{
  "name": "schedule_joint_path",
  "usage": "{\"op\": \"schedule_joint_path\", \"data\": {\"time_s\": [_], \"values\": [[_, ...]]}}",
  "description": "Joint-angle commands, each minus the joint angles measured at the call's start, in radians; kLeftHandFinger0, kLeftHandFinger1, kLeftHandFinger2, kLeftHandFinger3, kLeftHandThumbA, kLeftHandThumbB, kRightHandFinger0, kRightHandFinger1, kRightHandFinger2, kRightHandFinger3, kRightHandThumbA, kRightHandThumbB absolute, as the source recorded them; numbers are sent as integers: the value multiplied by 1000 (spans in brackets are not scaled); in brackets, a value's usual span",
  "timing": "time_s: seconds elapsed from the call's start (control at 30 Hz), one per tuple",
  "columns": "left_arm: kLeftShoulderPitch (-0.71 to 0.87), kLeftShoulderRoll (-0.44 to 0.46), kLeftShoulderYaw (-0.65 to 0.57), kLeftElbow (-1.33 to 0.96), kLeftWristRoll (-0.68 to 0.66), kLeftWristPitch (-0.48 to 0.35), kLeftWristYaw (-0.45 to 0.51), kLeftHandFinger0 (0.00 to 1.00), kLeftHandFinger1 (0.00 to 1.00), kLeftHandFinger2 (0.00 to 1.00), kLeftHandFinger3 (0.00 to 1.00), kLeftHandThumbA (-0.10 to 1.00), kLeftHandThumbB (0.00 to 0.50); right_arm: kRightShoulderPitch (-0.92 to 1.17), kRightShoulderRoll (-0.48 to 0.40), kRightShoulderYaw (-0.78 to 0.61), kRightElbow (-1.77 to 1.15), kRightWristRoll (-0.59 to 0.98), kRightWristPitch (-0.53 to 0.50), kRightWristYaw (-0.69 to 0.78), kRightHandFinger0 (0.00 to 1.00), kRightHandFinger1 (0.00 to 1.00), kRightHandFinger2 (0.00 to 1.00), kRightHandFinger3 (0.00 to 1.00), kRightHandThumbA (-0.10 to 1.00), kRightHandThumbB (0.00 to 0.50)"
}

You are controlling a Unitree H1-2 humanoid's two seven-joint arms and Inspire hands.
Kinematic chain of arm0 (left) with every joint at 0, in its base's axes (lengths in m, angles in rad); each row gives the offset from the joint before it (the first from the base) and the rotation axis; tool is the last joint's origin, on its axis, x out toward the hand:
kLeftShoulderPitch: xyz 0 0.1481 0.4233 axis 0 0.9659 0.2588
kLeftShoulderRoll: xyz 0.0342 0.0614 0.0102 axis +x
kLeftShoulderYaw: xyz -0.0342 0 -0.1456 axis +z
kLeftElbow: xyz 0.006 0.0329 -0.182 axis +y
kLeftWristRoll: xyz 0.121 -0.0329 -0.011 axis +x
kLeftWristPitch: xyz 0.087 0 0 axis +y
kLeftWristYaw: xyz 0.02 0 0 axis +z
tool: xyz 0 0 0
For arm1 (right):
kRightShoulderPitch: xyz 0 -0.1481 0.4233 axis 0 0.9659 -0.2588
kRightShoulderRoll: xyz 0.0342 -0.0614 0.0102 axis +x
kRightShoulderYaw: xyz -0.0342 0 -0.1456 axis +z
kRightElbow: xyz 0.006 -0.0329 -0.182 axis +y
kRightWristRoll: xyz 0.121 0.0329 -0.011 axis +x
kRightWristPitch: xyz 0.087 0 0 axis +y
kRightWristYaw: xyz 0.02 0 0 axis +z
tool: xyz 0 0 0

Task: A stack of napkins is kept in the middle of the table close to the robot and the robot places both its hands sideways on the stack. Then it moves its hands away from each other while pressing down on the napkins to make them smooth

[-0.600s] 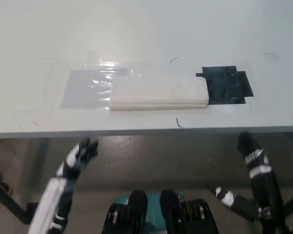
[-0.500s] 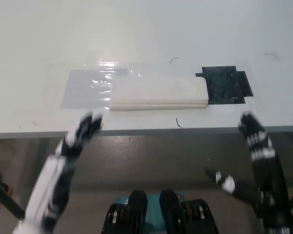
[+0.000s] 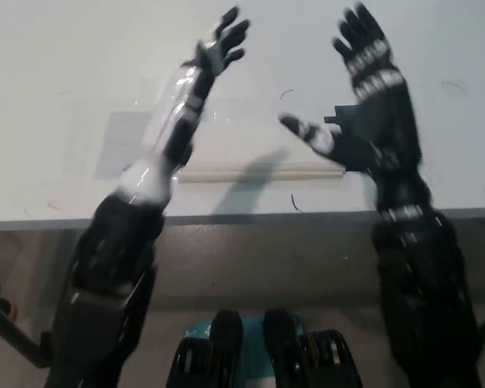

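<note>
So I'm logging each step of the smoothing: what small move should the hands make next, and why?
Probably bring both hands down and back onto the napkin stack, edges down near its middle. The left hand and right hand are open, raised over the table and reaching past the stack, so neither appears to press on it yet. Pressing has to start before spreading apart.

White napkins [image 3: 250, 158] on a pale grey-green table [image 3: 81, 48], a black patch [image 3: 343, 129] beside them; the left hand [image 3: 218, 44] shows white with black fingers, the right hand [image 3: 364, 56] black with white bands.
</note>
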Motion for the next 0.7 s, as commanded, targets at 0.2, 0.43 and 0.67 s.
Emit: {"op": "schedule_joint_path", "data": {"time_s": [0.2,0.43,0.67], "values": [[-325,-70,151,471,-131,-2,25,1000,1000,1000,1000,1000,368,-362,23,-130,435,108,13,-21,1000,1000,1000,1000,1000,308],[-397,-72,214,599,-156,-5,8,1000,1000,1000,1000,1000,431,-486,22,-204,675,149,-25,6,1000,1000,1000,1000,1000,298],[-452,-68,244,745,-165,-47,12,1000,1000,1000,1000,1000,410,-580,14,-252,948,167,-94,28,1000,1000,1000,1000,1000,273]]}}
